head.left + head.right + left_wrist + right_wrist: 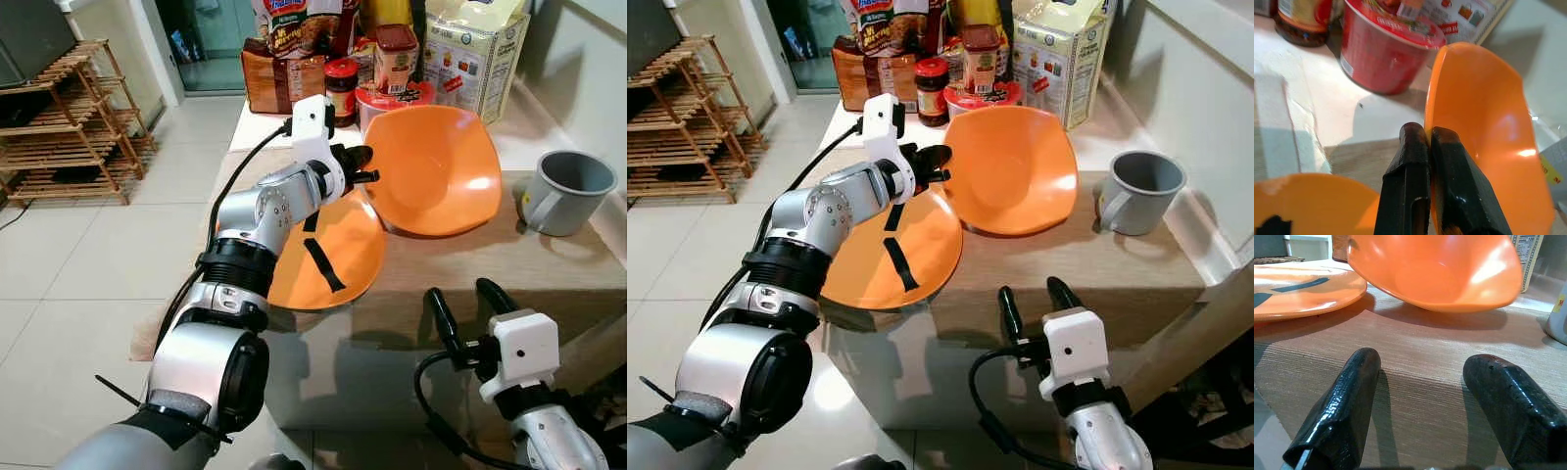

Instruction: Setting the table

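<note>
Two fingers of the left gripper (364, 164) pinch the tilted bowl (436, 168) by its rim above the table (549, 259); right gripper (468, 304) spread. Thin grip could slip, dropping bowl onto plate (328, 257).

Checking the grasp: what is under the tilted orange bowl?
The bowl, pinched at its rim by the left gripper, hangs tilted over the tan mat. Its near edge overlaps the plate; directly underneath is hidden.

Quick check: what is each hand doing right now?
Left hand: closed on the rim of the orange bowl.
Right hand: open, holding nothing, low at the table's near edge.
</note>
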Controlling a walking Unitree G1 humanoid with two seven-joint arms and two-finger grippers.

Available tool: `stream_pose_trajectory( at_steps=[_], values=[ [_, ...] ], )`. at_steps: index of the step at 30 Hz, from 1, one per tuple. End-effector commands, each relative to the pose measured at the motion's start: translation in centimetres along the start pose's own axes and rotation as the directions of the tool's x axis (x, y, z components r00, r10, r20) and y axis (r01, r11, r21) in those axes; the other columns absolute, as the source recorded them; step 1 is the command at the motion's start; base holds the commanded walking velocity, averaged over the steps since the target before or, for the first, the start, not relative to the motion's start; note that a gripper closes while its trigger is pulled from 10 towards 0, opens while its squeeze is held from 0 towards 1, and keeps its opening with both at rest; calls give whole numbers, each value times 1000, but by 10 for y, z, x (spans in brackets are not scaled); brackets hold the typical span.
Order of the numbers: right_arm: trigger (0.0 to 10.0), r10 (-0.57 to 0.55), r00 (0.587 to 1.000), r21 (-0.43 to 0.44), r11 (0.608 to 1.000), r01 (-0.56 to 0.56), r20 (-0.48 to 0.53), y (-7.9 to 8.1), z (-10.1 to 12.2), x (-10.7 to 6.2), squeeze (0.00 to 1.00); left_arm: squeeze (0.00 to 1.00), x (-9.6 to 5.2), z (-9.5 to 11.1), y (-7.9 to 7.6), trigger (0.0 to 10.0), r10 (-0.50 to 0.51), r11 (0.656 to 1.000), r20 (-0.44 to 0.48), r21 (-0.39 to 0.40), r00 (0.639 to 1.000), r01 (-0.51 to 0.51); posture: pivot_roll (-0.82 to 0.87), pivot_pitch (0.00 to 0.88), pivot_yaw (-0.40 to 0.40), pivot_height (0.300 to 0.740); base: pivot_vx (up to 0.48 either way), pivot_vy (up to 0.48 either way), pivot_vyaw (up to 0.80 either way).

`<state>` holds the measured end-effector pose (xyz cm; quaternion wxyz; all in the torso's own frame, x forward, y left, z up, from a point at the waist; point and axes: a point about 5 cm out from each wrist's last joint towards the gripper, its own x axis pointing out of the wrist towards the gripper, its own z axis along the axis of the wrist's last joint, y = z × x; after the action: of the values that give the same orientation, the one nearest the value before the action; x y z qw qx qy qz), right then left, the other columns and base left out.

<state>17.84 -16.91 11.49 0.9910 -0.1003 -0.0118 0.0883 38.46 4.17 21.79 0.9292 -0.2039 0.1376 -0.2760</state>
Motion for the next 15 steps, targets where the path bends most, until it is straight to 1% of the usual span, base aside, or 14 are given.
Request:
stream_pose_trajectory(
  at_steps=[1,2,6,7,9,12,15],
  values=[
    [10000,-3,1000,2,1000,3,4,1,-1,0,0,0,-7,16,2,0,-12,1000,70,6,997,12,-31,0,86,740,0,0,0],
    [10000,-3,1000,2,1000,3,3,1,-2,1,0,0,-9,22,-1,0,-40,999,97,0,994,40,-30,0,86,740,0,0,0],
    [10000,-3,1000,2,1000,3,3,1,-2,1,0,0,-9,22,-1,0,-40,999,97,0,994,40,-30,0,86,740,0,0,0],
    [10000,-3,1000,1,1000,3,2,2,-3,3,0,0,-12,32,-7,0,-98,995,164,11,982,97,-20,0,84,740,0,0,0],
    [10000,-1,1000,1,1000,1,2,3,-4,4,0,0,-15,39,-13,0,-146,989,225,38,963,141,-18,0,85,740,0,0,0],
    [10000,-2,1000,2,1000,2,1,3,-6,5,0,0,-18,42,-20,0,-203,979,270,37,941,201,-18,0,86,740,0,0,0],
    [10000,-3,1000,1,1000,3,2,3,-6,6,0,0,-20,45,-23,0,-224,974,302,29,927,225,-19,0,87,740,0,0,0]
  ],
)
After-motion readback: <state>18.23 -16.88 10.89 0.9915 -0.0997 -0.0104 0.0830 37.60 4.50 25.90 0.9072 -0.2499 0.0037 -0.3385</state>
